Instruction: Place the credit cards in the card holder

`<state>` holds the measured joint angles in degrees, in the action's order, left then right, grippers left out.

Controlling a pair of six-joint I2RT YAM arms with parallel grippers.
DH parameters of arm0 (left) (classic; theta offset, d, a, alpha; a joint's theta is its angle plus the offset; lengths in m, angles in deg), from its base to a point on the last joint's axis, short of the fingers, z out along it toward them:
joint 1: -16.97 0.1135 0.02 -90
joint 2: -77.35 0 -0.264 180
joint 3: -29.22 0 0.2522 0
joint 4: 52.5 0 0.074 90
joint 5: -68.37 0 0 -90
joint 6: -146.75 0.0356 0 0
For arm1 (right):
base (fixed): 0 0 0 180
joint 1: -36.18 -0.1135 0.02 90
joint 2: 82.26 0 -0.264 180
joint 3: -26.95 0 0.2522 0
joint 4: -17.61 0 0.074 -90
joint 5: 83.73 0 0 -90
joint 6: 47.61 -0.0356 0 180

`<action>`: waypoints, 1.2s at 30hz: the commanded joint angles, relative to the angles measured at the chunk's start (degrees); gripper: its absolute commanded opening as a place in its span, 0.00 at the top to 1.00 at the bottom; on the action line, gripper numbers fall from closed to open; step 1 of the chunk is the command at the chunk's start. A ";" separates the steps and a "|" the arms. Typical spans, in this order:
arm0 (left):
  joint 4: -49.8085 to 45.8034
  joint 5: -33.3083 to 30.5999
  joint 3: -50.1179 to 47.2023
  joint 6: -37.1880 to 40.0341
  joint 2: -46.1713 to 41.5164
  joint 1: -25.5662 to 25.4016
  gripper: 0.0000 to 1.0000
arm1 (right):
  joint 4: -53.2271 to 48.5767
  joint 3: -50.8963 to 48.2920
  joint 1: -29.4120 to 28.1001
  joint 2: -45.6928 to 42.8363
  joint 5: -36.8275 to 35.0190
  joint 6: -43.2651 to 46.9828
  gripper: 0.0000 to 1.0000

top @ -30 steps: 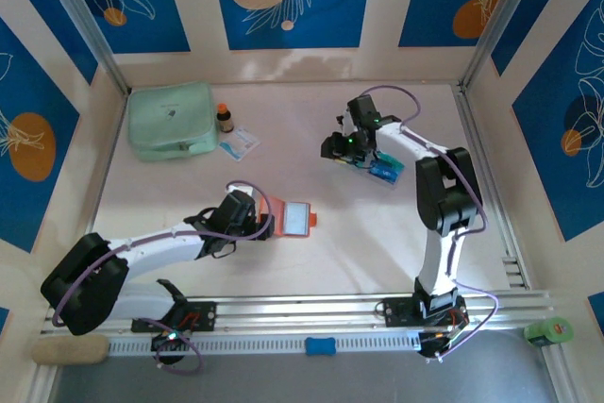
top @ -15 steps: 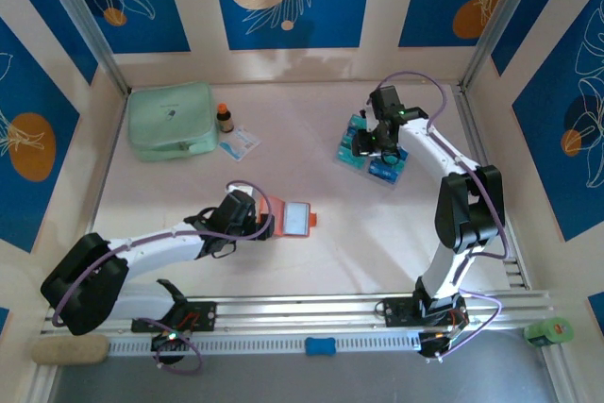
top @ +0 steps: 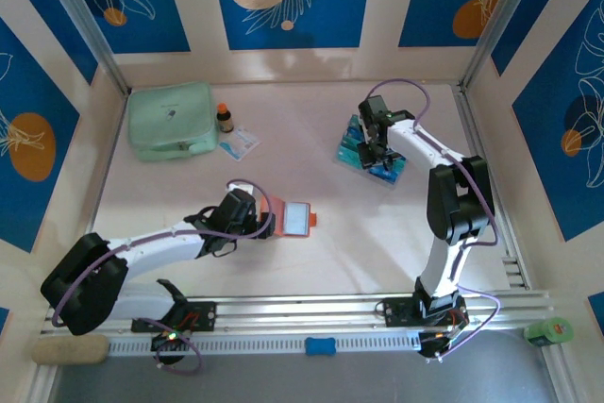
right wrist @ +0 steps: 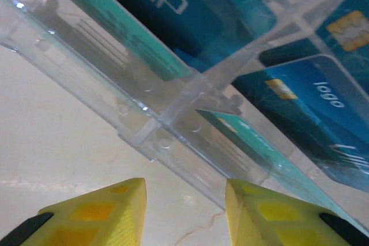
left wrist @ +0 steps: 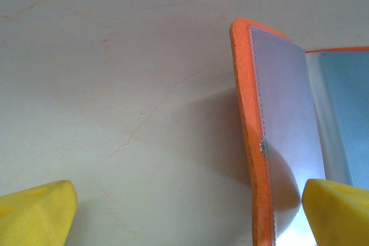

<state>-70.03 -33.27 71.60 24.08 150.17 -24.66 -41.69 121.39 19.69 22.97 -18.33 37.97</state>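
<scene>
One card holder (top: 294, 218) — one pouch (top: 171, 120).

credit cards (right wrist: 311, 93): teal, blue | card holder (top: 293, 217): orange-red, pale inside | pouch (top: 171, 119): mint green

The credit cards (top: 370, 152) sit on my right, toward the far side, a small cluster of teal and blue cards lying in a clear divided tray (right wrist: 173, 113). Up close, I read "VIP" on a dark blue one and see gold chips on others. The card holder (top: 294, 218) lies open nearer my middle, well apart from them, its orange-red rim framing a pale inner pocket
</scene>
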 commanded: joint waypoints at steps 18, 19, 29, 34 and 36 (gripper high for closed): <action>1.22 0.39 0.49 -0.35 -0.06 0.45 0.00 | -2.52 -0.88 2.09 1.12 -1.71 -0.92 0.58; 1.29 0.39 0.47 -0.38 -0.11 0.41 0.00 | -2.47 -1.13 2.12 1.20 -1.64 -1.05 0.58; 2.10 0.48 0.20 -0.20 0.24 0.41 0.00 | -4.36 -0.87 2.05 2.40 0.23 -1.77 0.62; 2.52 0.55 0.21 -0.21 0.53 0.42 0.00 | -5.24 -0.64 1.50 2.52 1.69 -1.99 0.66; 2.72 0.65 0.21 -0.16 0.75 0.41 0.00 | -5.67 -0.44 1.05 2.69 2.21 -1.99 0.69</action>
<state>-68.37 -33.27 71.58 24.08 150.26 -24.66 -44.03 120.56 21.55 24.48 -20.05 36.85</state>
